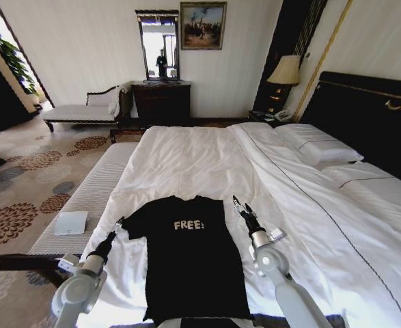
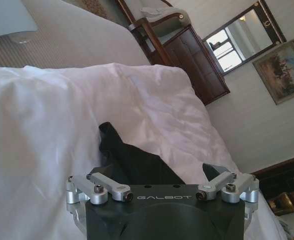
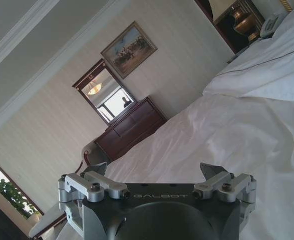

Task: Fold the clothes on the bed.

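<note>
Black T-shirt [image 1: 193, 263] lies flat on the white duvet at the foot end of the bed [image 1: 207, 160], collar toward the far wall, pale "FREE!" lettering face up, only the left sleeve spread out. Hem end runs toward the robot at the near edge of the mattress.

Left gripper [image 1: 118, 224] sits at the shirt's left sleeve, tip right at the sleeve edge; touching or just above, cannot tell. In the left wrist view the left gripper's [image 2: 159, 175] linkages are splayed to either side, fingers spread wide, nothing between them; a fold of black fabric [image 2: 131, 160] lies just ahead of the palm on the rumpled sheet.

Right gripper [image 1: 241, 205] is just beside the shirt's right edge, over white duvet, a small gap between it and the fabric. Right wrist view: right gripper [image 3: 157, 172] also has its fingers set wide apart, empty, pointed across the bed toward the far wall.

Small white flat pad [image 1: 71, 222] rests on the pale striped bench [image 1: 91, 198] alongside the bed, well apart from the shirt. Dark dresser [image 1: 161, 102] with mirror [image 1: 158, 44] stands against the far wall, chaise longue [image 1: 84, 109] beside it.
</note>
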Controlling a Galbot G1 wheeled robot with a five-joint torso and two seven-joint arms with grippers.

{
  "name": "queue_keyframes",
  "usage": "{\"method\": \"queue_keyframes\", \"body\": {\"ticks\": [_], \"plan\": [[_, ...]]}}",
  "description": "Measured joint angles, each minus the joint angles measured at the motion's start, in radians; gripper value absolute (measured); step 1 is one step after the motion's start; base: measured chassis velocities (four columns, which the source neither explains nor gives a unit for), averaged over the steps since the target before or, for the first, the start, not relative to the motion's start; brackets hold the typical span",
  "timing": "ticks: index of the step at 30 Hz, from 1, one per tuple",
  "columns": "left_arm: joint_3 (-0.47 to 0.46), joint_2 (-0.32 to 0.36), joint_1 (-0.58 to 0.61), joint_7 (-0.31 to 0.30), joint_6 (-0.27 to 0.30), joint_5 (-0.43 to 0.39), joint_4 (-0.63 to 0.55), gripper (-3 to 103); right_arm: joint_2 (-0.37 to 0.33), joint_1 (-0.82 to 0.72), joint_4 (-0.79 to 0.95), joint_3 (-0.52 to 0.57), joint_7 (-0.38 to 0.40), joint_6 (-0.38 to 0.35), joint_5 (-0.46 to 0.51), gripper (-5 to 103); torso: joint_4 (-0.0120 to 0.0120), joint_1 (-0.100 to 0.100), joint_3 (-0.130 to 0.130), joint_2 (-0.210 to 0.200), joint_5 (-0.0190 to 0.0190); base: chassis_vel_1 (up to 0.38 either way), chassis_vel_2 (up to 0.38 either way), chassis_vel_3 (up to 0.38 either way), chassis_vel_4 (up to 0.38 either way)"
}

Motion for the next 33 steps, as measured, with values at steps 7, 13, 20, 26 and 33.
{"method": "queue_keyframes", "body": {"ticks": [7, 13, 20, 26, 33], "plan": [[-0.001, -0.007, -0.021, 0.000, -0.004, 0.005, 0.099, 100, 0.013, -0.041, 0.030, 0.021, 0.015, -0.016, -0.010, 100, -0.0005, 0.000, 0.000, 0.000, 0.0000, 0.000, 0.000, 0.000, 0.000], [-0.003, 0.000, -0.052, -0.002, -0.010, -0.011, 0.140, 100, 0.018, -0.059, 0.036, 0.025, 0.025, -0.020, -0.015, 100, -0.0004, 0.000, 0.000, 0.000, 0.0000, 0.000, 0.000, 0.000, 0.000], [0.003, 0.023, -0.110, -0.015, -0.010, 0.017, 0.203, 100, 0.026, -0.050, 0.028, 0.008, 0.034, -0.027, -0.021, 100, -0.0005, 0.000, 0.000, 0.000, -0.0001, 0.000, 0.000, 0.000, 0.000], [0.012, 0.018, -0.150, -0.016, -0.010, 0.042, 0.238, 100, 0.014, -0.032, 0.010, -0.009, 0.037, -0.037, -0.020, 100, -0.0003, 0.000, 0.000, 0.000, -0.0001, 0.000, 0.000, 0.000, 0.000], [0.037, 0.003, -0.191, 0.001, -0.018, 0.053, 0.271, 93, 0.005, -0.028, -0.002, -0.006, 0.038, -0.038, -0.017, 100, -0.0004, 0.000, 0.000, 0.000, 0.0000, 0.000, 0.000, 0.000, 0.000]]}}
